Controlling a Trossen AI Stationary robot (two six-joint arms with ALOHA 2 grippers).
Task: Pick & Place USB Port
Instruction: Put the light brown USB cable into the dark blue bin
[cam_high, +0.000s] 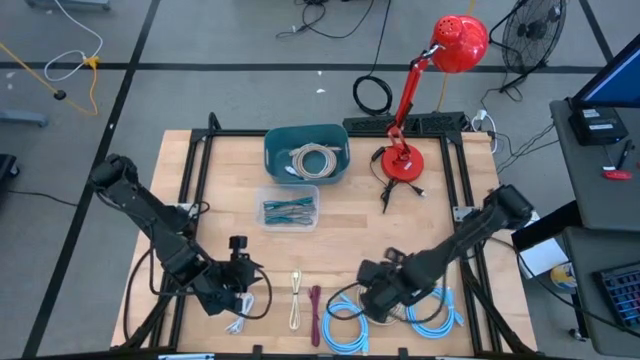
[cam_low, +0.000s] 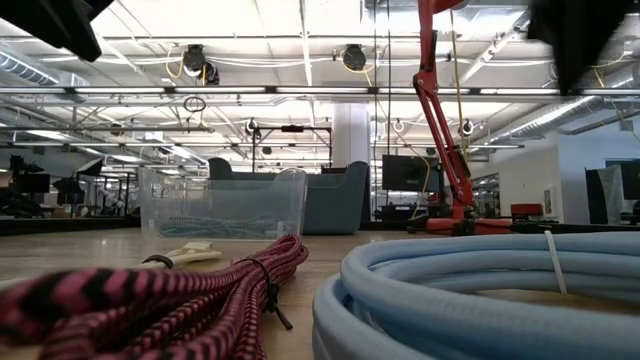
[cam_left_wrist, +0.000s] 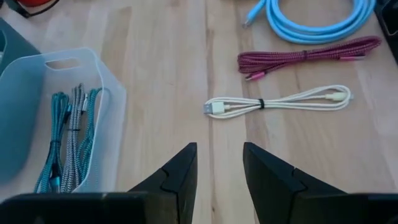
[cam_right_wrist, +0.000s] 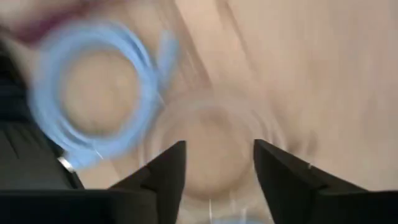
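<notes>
Nearest, right gripper (cam_high: 368, 300) over the beige coil between the blue cable coils (cam_high: 345, 325) on the surface (cam_high: 340, 215), fingers parted, empty. Beside them, the white USB cable (cam_high: 295, 300): light, limp (best pinched at its tied middle). Beyond, left gripper (cam_high: 243, 278) open, empty, just beside it. Farthest, clear bin (cam_high: 288, 208).

No words, numbers, labels or signs can be read in any of the pictures.
</notes>
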